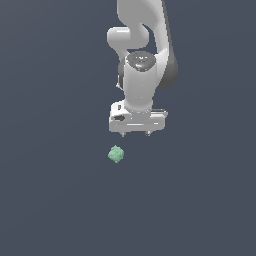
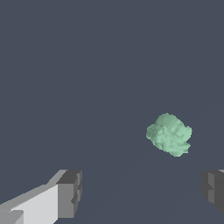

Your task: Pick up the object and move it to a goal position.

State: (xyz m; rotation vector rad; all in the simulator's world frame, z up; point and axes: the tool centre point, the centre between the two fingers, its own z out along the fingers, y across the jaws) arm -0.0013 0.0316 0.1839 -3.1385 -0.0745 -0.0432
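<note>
The object [image 1: 116,154] is a small mint-green knobbly lump lying on the dark grey surface. It sits below the white arm's hand and a little toward the exterior view's left of it. My gripper [image 1: 136,133] hangs above the surface, apart from the lump, with only short finger stubs showing under the hand. In the wrist view the object [image 2: 169,134] lies ahead of the gripper [image 2: 142,192], beyond the gap and nearer one dark finger pad [image 2: 213,189] than the other. The jaws stand wide apart and hold nothing.
A plain dark grey surface [image 1: 50,200] fills both views. The white arm [image 1: 142,45] rises behind the hand toward the top of the exterior view.
</note>
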